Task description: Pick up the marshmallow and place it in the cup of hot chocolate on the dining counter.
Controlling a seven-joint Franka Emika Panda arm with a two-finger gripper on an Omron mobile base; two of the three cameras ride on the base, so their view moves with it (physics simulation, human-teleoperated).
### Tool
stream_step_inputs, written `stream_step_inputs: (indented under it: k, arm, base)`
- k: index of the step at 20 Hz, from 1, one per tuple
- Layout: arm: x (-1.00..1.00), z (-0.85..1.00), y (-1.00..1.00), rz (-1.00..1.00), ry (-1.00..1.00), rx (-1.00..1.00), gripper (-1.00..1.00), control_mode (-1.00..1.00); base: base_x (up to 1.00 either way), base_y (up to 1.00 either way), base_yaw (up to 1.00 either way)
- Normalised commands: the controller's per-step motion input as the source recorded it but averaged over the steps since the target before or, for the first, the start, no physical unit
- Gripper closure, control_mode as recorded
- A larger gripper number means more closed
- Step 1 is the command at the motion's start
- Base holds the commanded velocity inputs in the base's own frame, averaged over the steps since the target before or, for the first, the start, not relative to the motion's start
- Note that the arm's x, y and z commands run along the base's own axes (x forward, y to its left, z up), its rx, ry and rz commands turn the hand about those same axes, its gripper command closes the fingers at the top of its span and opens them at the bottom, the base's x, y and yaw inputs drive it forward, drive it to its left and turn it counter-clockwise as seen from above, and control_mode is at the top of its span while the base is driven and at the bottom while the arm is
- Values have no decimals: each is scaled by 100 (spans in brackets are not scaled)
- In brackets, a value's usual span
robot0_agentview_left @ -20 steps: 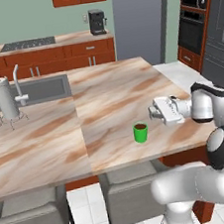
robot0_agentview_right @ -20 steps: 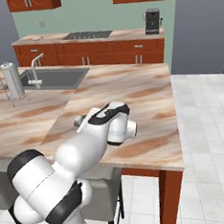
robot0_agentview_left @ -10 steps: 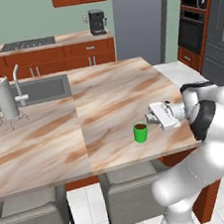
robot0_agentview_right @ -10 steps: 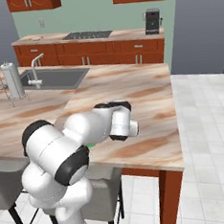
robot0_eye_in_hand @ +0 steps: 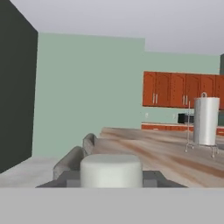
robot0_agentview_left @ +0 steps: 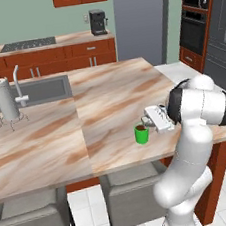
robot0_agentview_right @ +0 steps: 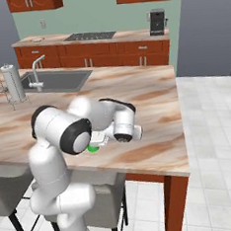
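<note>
The marshmallow point(robot0_eye_in_hand: 111, 170), a small greyish-white block, sits between my two dark fingertips point(robot0_eye_in_hand: 72, 177) in the hand view, so my gripper point(robot0_eye_in_hand: 111, 178) is shut on it. In the left base view my gripper point(robot0_agentview_left: 148, 122) is held level just right of and slightly above the green cup of hot chocolate point(robot0_agentview_left: 142, 134), close to its rim. The cup stands near the front edge of the marbled dining counter point(robot0_agentview_left: 101, 100). From the right base view only a sliver of the cup point(robot0_agentview_right: 93, 148) peeks out under my arm.
A silver canister on thin legs point(robot0_agentview_left: 5, 102) stands at the counter's far left by the sink point(robot0_agentview_left: 37, 90) and faucet. Grey chairs point(robot0_agentview_left: 131, 193) are tucked under the front edge. My own elbow bulks over the counter's right corner.
My hand has shifted a little to the left, closer to the green cup, with the marshmallow held throughout. The arm's elbow has swung round and risen in both base views.
</note>
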Motion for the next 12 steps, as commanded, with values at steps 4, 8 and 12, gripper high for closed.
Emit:
stream_step_inputs:
  k: [4,8,12]
  arm:
    - [47,-26,0,0,0,0,100,-100]
    - [46,-28,1,0,0,0,100,-100]
    - [18,-31,6,0,0,0,100,-100]
  base:
    - [0,0,0]
    - [0,0,0]
    - [0,0,0]
